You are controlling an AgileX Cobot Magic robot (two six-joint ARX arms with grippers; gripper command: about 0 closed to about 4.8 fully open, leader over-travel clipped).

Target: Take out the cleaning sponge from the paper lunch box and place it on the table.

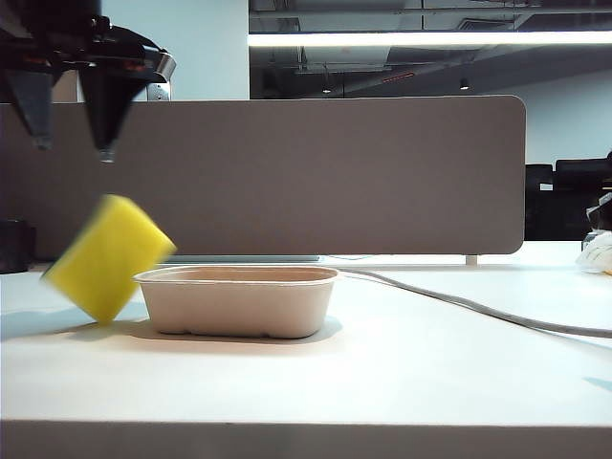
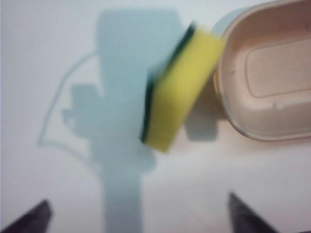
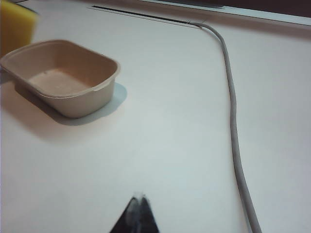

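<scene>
Tilted yellow cleaning sponge (image 1: 107, 256) beside empty beige paper lunch box (image 1: 237, 301).

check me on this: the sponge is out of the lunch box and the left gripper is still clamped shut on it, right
Not quite. The cleaning sponge is out of the paper lunch box, but the left gripper is open, not clamped on it. The exterior view shows its fingers spread above the sponge, which is tilted and blurred beside the box with nothing holding it. The right gripper is shut, off to the side.

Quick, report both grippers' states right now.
Left gripper: open, holding nothing, above the tilted cleaning sponge beside the paper lunch box.
Right gripper: shut, empty, over the table.
</scene>
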